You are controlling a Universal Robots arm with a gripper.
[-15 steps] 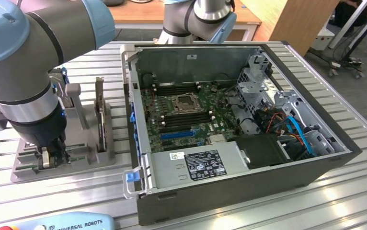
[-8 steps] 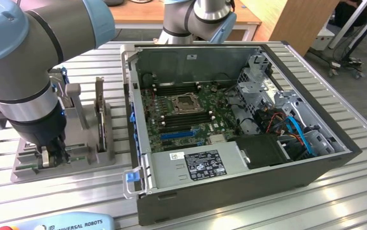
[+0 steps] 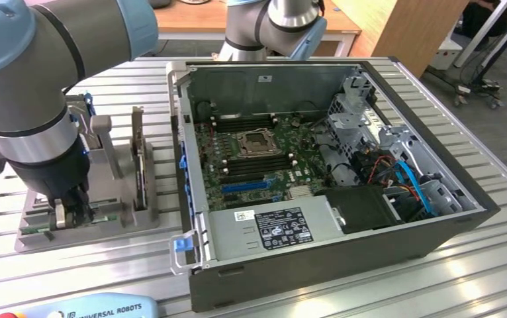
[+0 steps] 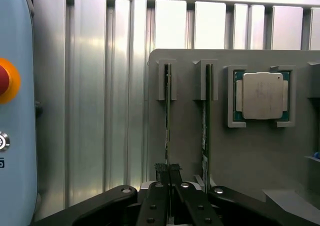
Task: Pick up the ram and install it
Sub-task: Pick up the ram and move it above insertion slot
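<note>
Gripper (image 4: 169, 182) low over holder (image 4: 250, 156), fingers pinched shut on top edge of ram (image 4: 167, 111). Ram stands on edge in slot nearest holder's outer edge. Look-alike stick (image 4: 205, 116) just beside it in next slot, toward holder's processor (image 4: 262, 95) seat. My read: pull straight along slot guides, no twist. Thin board could bind on slot walls or brush neighbour.

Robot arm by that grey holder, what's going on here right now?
The robot's tool is shut on the ram, a green stick standing on edge in a slot of the grey holder, not yet lifted out. A second green stick and a processor chip sit in the same holder. The open computer case stands beside it.
</note>
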